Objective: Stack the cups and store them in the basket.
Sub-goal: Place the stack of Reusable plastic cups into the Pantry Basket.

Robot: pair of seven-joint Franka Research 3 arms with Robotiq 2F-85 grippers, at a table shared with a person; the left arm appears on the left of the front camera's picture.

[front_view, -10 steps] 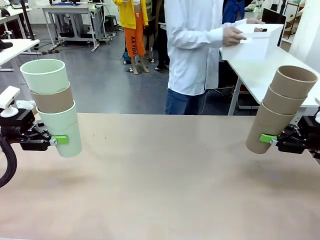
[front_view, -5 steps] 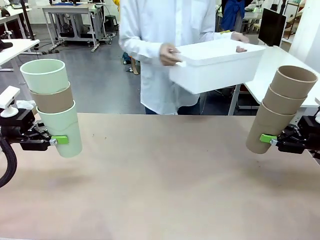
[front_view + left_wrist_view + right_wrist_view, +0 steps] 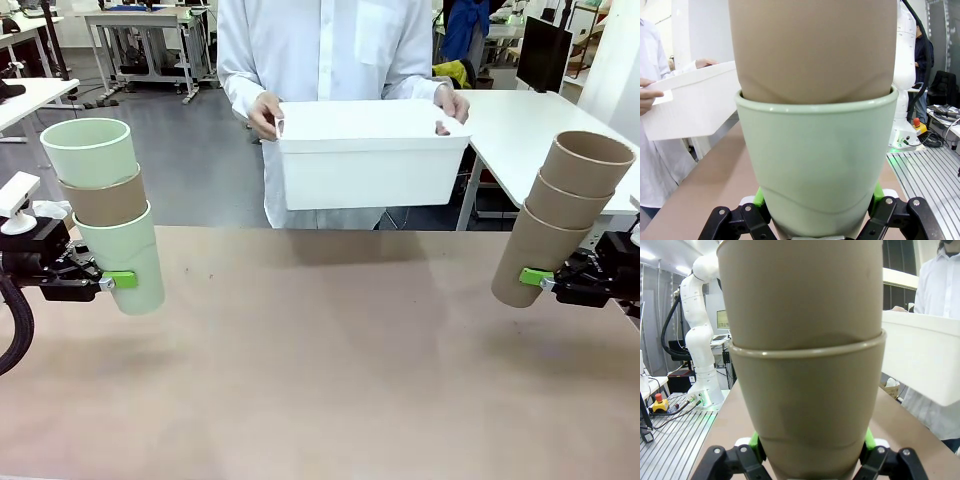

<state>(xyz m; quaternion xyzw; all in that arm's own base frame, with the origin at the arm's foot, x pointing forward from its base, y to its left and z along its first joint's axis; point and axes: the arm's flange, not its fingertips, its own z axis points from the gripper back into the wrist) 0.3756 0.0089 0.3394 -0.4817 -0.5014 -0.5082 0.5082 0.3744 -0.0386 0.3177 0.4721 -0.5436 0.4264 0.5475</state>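
Observation:
My left gripper (image 3: 108, 281) is shut on the bottom mint cup (image 3: 125, 258) of a stack of three: mint, tan (image 3: 104, 200), mint (image 3: 90, 152). It hangs above the table's left side. In the left wrist view the mint cup (image 3: 817, 160) sits between the green pads with a tan cup (image 3: 815, 47) nested in it. My right gripper (image 3: 540, 279) is shut on a leaning stack of three tan cups (image 3: 550, 235) at the right. That stack (image 3: 802, 365) looms close in the right wrist view. A person holds the white basket (image 3: 365, 160) in both hands above the table's far edge.
The brown table (image 3: 330, 370) spreads between the two arms. A white table (image 3: 530, 130) stands behind at the right, and another one (image 3: 30, 98) at the far left. The person stands at the far middle.
The person has turned from the white table at the right and carried the basket leftwards to the middle of the far edge. Neither arm has moved.

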